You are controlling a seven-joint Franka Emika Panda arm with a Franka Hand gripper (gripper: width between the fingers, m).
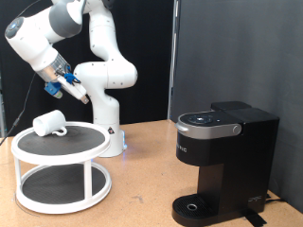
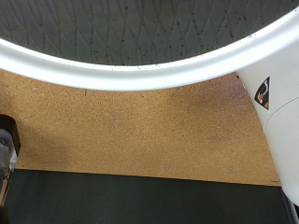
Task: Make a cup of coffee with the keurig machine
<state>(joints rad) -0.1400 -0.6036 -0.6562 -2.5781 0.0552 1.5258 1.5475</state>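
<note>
The cup (image 1: 49, 123), a white mug, lies on its side on the dark top tier of a white two-tier round stand (image 1: 61, 151) at the exterior view's left. My gripper (image 1: 78, 93), with blue parts on the hand, hangs in the air above the stand, up and to the right of the cup, touching nothing. The keurig machine (image 1: 222, 156) stands black and boxy at the exterior view's right with its lid down and nothing on its round drip base (image 1: 197, 206). In the wrist view the stand's white rim (image 2: 140, 77) arcs across; no fingers show clearly there.
The robot's white base (image 1: 112, 132) stands just behind the stand, and shows as a white body (image 2: 280, 121) in the wrist view. Cork tabletop (image 1: 142, 189) lies between stand and machine. A black curtain closes the back.
</note>
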